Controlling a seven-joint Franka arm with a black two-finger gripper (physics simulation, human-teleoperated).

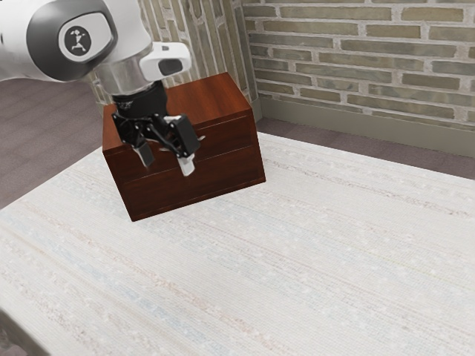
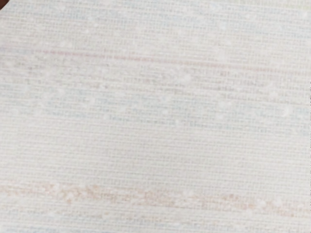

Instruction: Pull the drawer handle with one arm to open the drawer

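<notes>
Box (image 1: pixel 223 170) with the drawer sits at the far end of the desk (image 1: pixel 312 252), toward the exterior view's left, turned at an angle to the desk's edges. A brick wall (image 1: pixel 356 52) runs close behind it, just past the desk's far edge. Dark floor (image 1: pixel 44 141) shows on the exterior view's left of the box.

Arm (image 1: pixel 67 37) comes in from the upper left and is cut off by the frame. Gripper (image 1: pixel 167 162) hangs in front of the box's front face, pointing down and tilted. Jaws are spread and pinching nothing. The white-tipped fingers (image 1: pixel 187 166) lie over the upper half of that face, and I can't tell whether they touch the wood.

A seam runs across the front face, and I see it clearly only to the exterior view's right of the gripper. I can't tell which panel is the drawer front. The face looks flush, so I read the drawer as shut. The gripper blocks my sight of the handle. There is a small pale mark just right of the fingers, too small to call.

In the wrist view I get pale woven desk (image 2: pixel 155 116) with faint pink and tan streaks. A tiny dark sliver sits in one corner, and I can't say what it is.
</notes>
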